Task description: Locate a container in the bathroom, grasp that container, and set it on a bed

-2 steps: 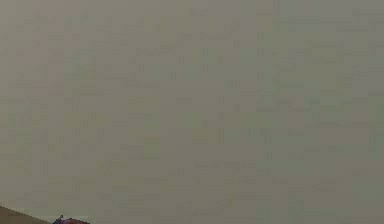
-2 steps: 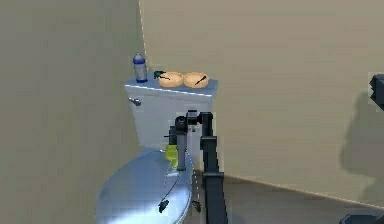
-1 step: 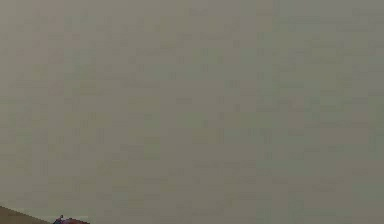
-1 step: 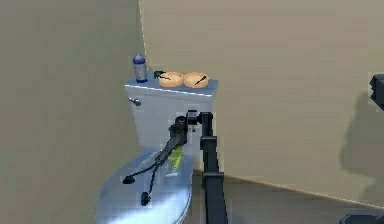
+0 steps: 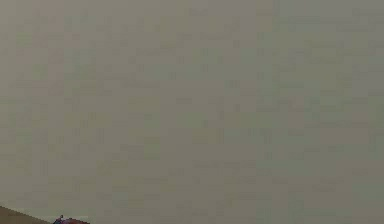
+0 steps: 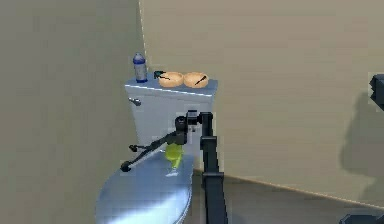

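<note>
Hand point(image 6: 128, 164) by yellow-green object point(image 6: 174, 156), toilet lid point(image 6: 145, 195) behind, cannot tell grip or hold

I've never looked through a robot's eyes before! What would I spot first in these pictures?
First the white toilet in the arm side view's lower left, with a blue bottle and two round tan things on its tank. Then the dark arm rising from the bottom edge, its end effector near a small yellow-green thing; I cannot tell whether it holds anything.
</note>
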Robot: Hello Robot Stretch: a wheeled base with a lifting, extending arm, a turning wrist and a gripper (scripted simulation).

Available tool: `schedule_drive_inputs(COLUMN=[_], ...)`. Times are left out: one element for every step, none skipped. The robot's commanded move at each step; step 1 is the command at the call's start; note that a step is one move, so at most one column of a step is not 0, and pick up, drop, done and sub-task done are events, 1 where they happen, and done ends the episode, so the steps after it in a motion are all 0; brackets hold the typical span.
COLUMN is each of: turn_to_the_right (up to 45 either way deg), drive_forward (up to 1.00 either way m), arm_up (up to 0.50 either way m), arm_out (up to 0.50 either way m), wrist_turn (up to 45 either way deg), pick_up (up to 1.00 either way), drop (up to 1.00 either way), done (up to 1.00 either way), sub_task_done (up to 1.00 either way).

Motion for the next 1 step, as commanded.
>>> schedule_drive_inputs(turn_to_the_right=[0.0], drive_forward=[0.00], arm_up=[0.00], arm_out=[0.00], wrist_turn=[45.0], pick_up=[0.00], drop=[0.00], done=[0.00], sub_task_done=[0.00])
